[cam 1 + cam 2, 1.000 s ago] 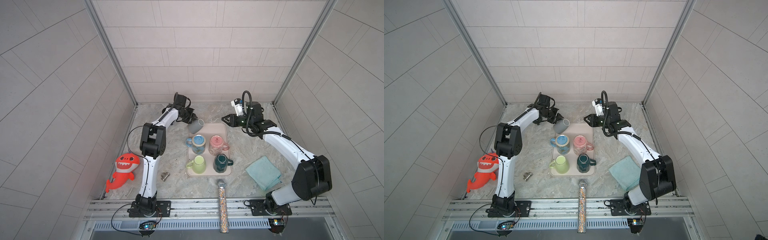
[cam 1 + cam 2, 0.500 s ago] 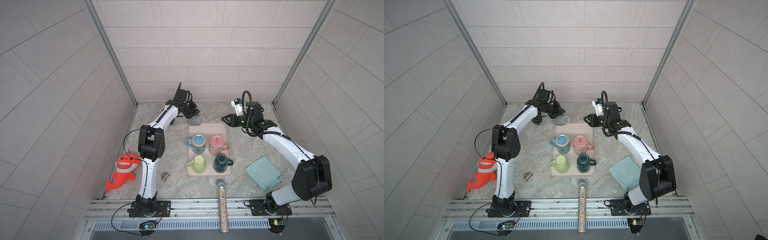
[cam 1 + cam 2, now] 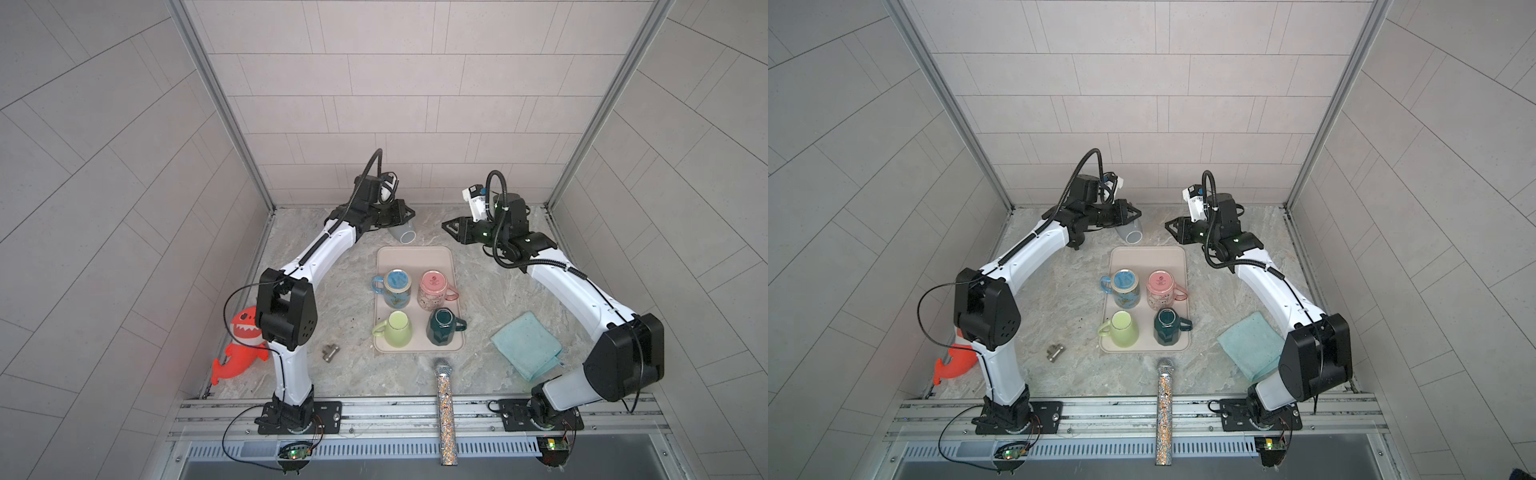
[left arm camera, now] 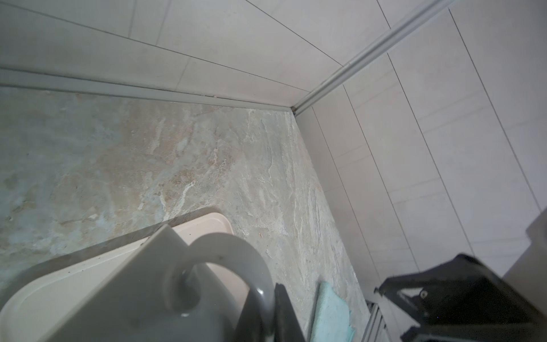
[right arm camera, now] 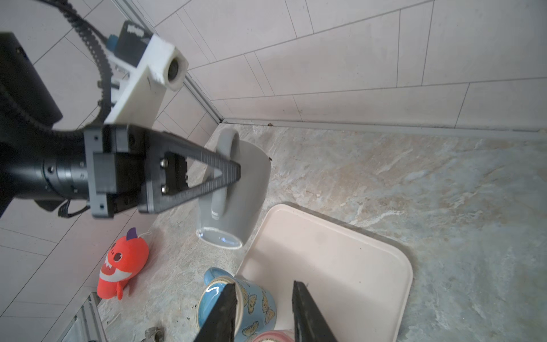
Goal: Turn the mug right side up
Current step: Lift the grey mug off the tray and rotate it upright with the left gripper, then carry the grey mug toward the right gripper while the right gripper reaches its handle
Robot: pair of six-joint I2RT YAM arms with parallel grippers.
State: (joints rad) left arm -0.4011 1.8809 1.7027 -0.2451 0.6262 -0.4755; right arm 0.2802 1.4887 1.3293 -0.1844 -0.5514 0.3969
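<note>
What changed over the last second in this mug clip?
The left end effector, shut on the handle of the grey mug throughout, carried the mug from the far left corner of the tray toward the back wall while its wrist rolled, tipping the mug's base toward the front. Nothing was taken or released. The right end effector, open, shifted slightly up and back, and the tray stayed put.

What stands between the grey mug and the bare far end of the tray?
Nothing visible. The left gripper grips the grey mug by its handle, tilted near the far edge of the tray, whose far end is bare.
</note>
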